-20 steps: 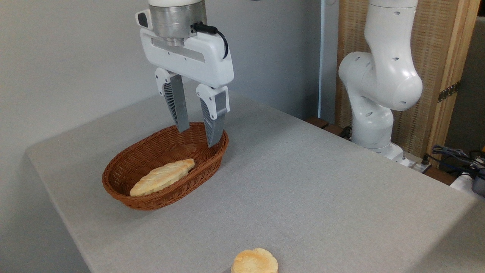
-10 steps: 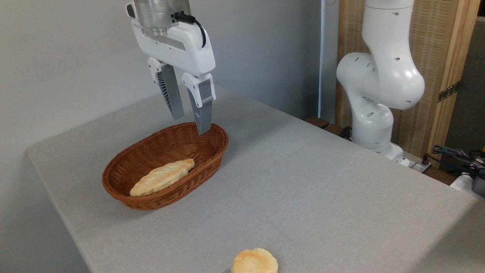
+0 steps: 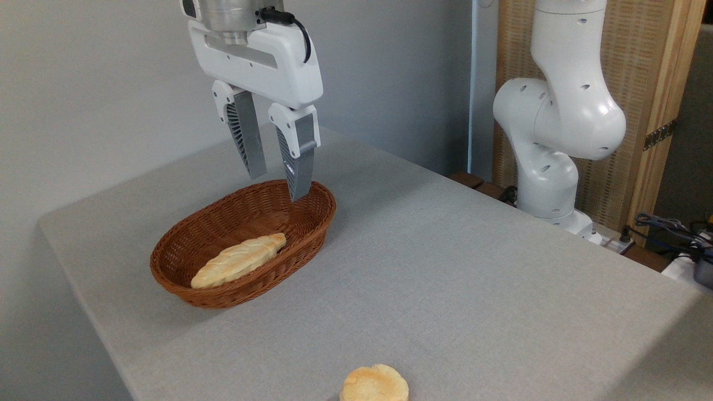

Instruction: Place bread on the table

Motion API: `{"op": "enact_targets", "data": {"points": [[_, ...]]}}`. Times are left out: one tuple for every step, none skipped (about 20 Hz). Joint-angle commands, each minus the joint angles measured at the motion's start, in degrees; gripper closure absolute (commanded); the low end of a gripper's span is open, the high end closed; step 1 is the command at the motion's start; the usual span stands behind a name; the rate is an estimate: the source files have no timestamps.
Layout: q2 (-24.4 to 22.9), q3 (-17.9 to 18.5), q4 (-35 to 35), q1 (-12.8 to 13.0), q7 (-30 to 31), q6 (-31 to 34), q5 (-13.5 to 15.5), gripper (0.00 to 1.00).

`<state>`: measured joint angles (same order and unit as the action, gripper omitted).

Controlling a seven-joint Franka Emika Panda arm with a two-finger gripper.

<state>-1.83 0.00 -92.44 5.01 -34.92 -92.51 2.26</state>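
Observation:
The bread, a small round golden bun, lies on the light grey table at the bottom edge of the picture, partly cut off. My gripper hangs open and empty over the far end of a brown wicker basket, well away from the bun. Its grey ribbed fingers point down, and the tips sit just above the basket's far rim.
A long pale braided loaf lies inside the basket. The arm's white base stands beyond the table's far right edge, with cables beside it. A grey wall runs behind the table.
My gripper rose a little, staying over the basket's far end. It stayed open. The bun and loaf have not moved.

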Motion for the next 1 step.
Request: {"op": "enact_targets", "data": {"points": [[1.1, -0.2, 2.0, -0.3, -0.5, 2.6, 0.0, 0.0]]}}
